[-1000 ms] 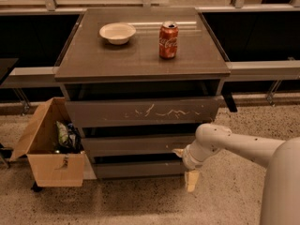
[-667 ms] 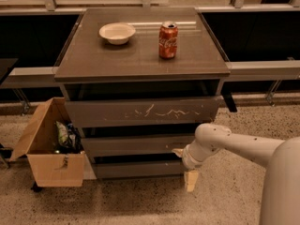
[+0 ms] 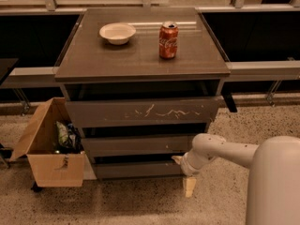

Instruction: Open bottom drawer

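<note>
Down low, under the front right corner of the worktop (image 3: 140, 62), the gripper (image 3: 183, 172) sits at the right end of the bottom drawer (image 3: 136, 169). Its two pale fingers (image 3: 189, 186) are spread. One tip is at the dark gap above the drawer front and the other hangs below the front's lower right corner, near the floor. I cannot tell whether either touches the front.

That drawer is the lowest and slimmest of three grey fronts. It lies under the mid-sized front (image 3: 136, 146), which lies under the tall scratched front (image 3: 140, 112).

On the worktop, a white bowl (image 3: 117, 33) stands near the back edge, left of centre. A red Coca-Cola can (image 3: 168, 40) stands upright to its right, apart from it.

An open cardboard box (image 3: 47, 165) holding clutter rests on the floor below the worktop's left edge, just beside the cabinet.
</note>
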`<state>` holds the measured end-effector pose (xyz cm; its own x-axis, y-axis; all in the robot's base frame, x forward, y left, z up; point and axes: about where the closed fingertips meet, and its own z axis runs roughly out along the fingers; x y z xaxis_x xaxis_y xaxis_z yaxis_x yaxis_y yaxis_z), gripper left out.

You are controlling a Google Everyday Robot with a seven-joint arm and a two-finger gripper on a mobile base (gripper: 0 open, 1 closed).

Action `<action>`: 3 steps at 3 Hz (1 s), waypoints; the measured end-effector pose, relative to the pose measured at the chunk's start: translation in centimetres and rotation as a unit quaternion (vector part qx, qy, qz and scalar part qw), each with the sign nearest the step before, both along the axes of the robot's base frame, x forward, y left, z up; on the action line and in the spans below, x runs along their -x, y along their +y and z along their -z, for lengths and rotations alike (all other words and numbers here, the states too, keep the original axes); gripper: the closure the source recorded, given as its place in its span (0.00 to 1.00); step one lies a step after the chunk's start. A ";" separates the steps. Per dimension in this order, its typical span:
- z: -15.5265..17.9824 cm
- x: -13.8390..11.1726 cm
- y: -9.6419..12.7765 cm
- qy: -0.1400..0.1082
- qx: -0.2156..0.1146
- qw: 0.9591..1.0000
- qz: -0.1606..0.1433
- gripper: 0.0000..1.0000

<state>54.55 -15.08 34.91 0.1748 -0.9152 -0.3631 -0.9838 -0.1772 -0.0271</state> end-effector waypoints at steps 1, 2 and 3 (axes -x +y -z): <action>5.6 0.5 -0.4 0.008 -0.018 1.000 -0.002 0.00; 9.9 0.2 -0.3 0.008 -0.034 0.999 -0.001 0.00; 12.1 -1.5 0.8 -0.015 -0.034 0.999 -0.010 0.00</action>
